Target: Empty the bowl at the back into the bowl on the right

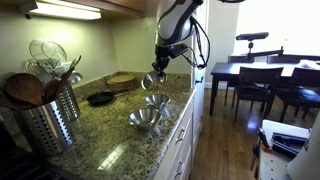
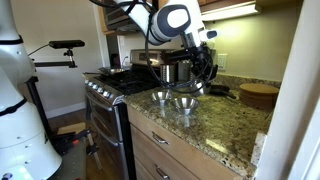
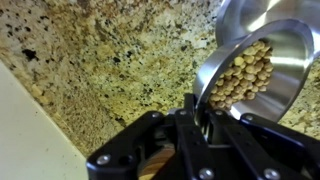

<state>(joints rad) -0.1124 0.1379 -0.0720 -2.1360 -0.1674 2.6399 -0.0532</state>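
The granite countertop [image 1: 108, 140] lies bare between the two standing steel bowls [image 1: 145, 119] and the utensil canister [image 1: 55, 115], whose tall handles crowd its near end. Against the wall a dark dish [image 1: 101, 98] and a round wooden board [image 1: 122, 80] narrow the back. The tilted bowl [image 1: 151, 83], clamped in the gripper [image 1: 157, 72], hangs just behind the standing pair; the counter's room side is open

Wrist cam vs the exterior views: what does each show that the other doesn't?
Wrist only: the single pale round beans, clearly, in the tilted held bowl. The first exterior view shows them only as a tan patch.
Exterior only: the utensil holder, black pan, dining table and two bowls standing whole, far bowl and near bowl.
Both: the gripper, shut on the held bowl's rim, above the granite counter.
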